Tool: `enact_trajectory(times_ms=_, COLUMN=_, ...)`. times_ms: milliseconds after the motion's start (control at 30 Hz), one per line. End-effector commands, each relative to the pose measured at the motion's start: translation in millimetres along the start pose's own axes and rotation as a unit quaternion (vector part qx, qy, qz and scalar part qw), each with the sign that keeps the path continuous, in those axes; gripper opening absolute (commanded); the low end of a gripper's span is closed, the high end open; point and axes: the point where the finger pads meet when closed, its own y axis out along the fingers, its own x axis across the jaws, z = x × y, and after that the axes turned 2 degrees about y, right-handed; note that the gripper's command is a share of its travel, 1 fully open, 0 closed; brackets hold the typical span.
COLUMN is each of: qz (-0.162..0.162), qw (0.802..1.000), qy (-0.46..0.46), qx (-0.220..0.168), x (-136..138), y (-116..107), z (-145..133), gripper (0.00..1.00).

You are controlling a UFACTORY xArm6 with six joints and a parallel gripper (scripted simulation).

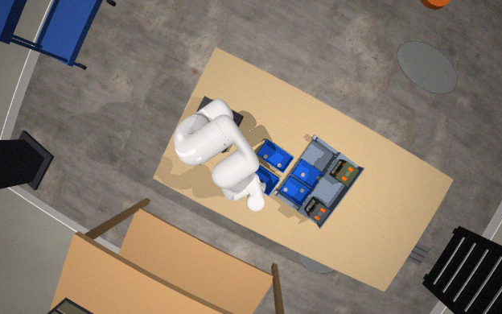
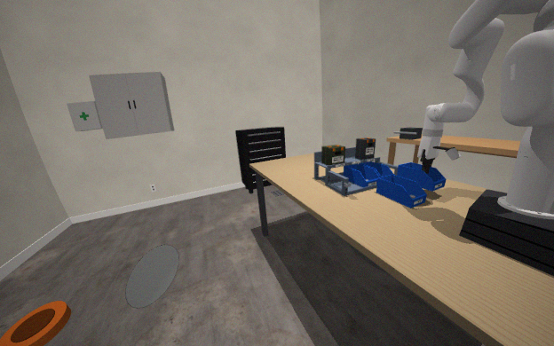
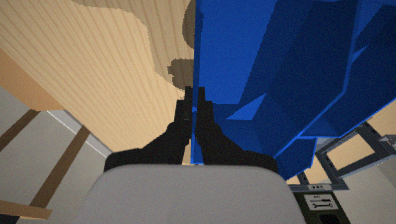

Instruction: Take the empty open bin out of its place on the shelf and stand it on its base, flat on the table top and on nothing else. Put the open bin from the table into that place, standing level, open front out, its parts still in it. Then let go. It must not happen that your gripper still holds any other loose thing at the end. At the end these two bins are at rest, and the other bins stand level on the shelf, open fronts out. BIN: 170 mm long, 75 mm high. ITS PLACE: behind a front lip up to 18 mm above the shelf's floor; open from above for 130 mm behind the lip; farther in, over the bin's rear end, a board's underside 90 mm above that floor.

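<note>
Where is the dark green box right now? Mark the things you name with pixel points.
In the top view, the dark green box (image 1: 346,173) (image 2: 333,155) sits on the shelf's (image 1: 331,192) (image 2: 321,172) upper board, beside its empty lower place.

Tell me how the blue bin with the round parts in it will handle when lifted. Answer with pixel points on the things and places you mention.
The blue bin (image 1: 286,155) (image 2: 396,191) (image 3: 376,100) looks stiff: its thin walls stand straight. Its loose round parts (image 1: 279,165) (image 2: 413,195) may slide forward if it tips, since the front is cut low.

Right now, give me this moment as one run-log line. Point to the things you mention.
gripper (image 2: 427,168) (image 3: 194,98): shut on empty bin (image 1: 269,182) (image 2: 415,176) (image 3: 225,45) | empty bin: off shelf (image 1: 316,154) (image 2: 317,171), table contact unclear | loaded bin (image 1: 273,159) (image 2: 397,191): on table (image 1: 391,193) (image 2: 471,262) (image 3: 100,75) | shelf: one front place vacant
</note>
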Motion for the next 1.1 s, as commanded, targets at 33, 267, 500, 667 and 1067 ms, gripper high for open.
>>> enact_trajectory(times_ms=33, qz=0.0, qw=1.0, qy=0.0, qx=-0.002, x=-0.8, y=15.0, z=-1.8, gripper=0.0)
enact_trajectory(times_ms=267, qz=0.0, qw=1.0, qy=0.0, qx=-0.002, x=-1.0, y=27.0, z=-1.9, gripper=0.0)
enact_trajectory(times_ms=500, qz=0.0, qw=1.0, qy=0.0, qx=-0.002, x=-1.1, y=32.4, z=-1.9, gripper=0.0)
enact_trajectory(times_ms=667, qz=0.0, qw=1.0, qy=0.0, qx=-0.002, x=-1.1, y=33.1, z=-1.9, gripper=0.0)
enact_trajectory(times_ms=1067, qz=0.0, qw=1.0, qy=0.0, qx=-0.002, x=-1.1, y=33.1, z=-1.9, gripper=0.0)
